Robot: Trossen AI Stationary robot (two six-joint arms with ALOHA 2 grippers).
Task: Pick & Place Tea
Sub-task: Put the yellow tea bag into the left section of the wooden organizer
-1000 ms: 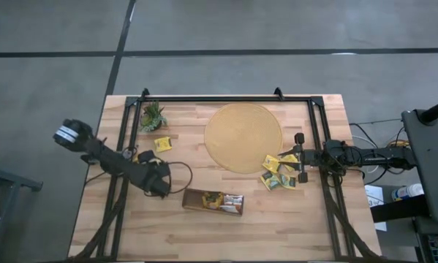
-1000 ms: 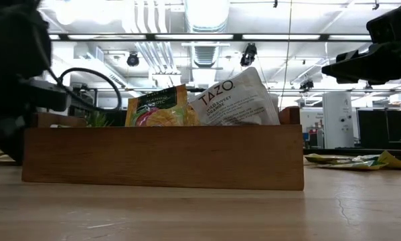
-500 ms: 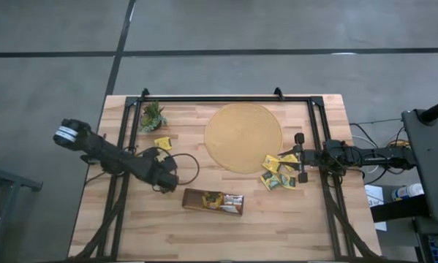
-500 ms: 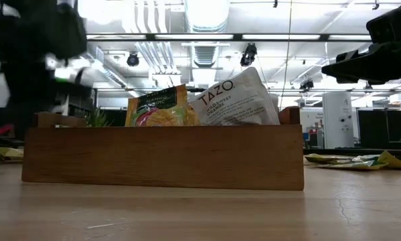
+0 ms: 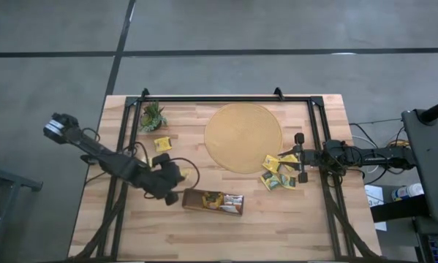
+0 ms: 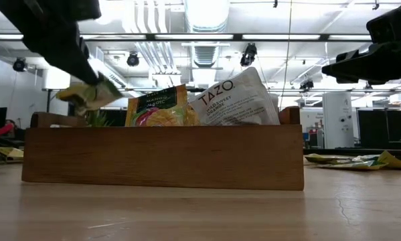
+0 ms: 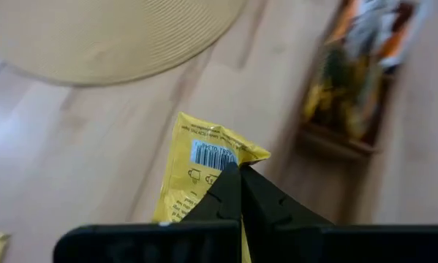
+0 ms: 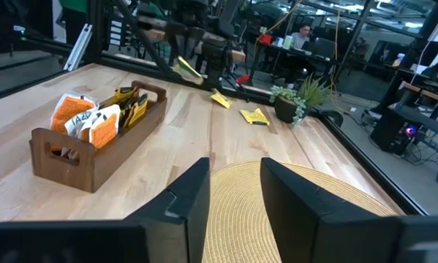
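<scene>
A yellow tea sachet [image 7: 197, 172] sits in my shut left gripper [image 7: 238, 177], lifted over the table just left of the dark brown tray [image 5: 213, 201]; the low view shows the sachet [image 6: 90, 95] above the tray's left end [image 6: 36, 157]. Several sachets stand upright in the tray [image 6: 207, 100]. More sachets lie in a pile [image 5: 279, 173] at the round mat's [image 5: 243, 137] near-right rim, and one lies flat [image 5: 162, 144] near the plant. My right gripper [image 5: 300, 157] waits open beside the pile. My left gripper pinches the yellow sachet between its two fingertips [image 7: 229, 191], at one edge of the sachet near the printed barcode [image 7: 213, 155]. The sachet is lifted clear of the table and sticks out past the fingertips, tilted [image 6: 93, 94].
A small green plant [image 5: 153, 117] stands at the far left. A black frame [image 5: 226, 98] runs along the table's far edge and down both sides. Bare wood lies near the tray [image 5: 226, 234]. People sit in the room beyond the table [image 8: 303, 35].
My left gripper has risen from the tabletop and moved toward the table's right and near edge, up to the tray's left end, carrying the yellow sachet clear of the wood. The right arm has kept still.
</scene>
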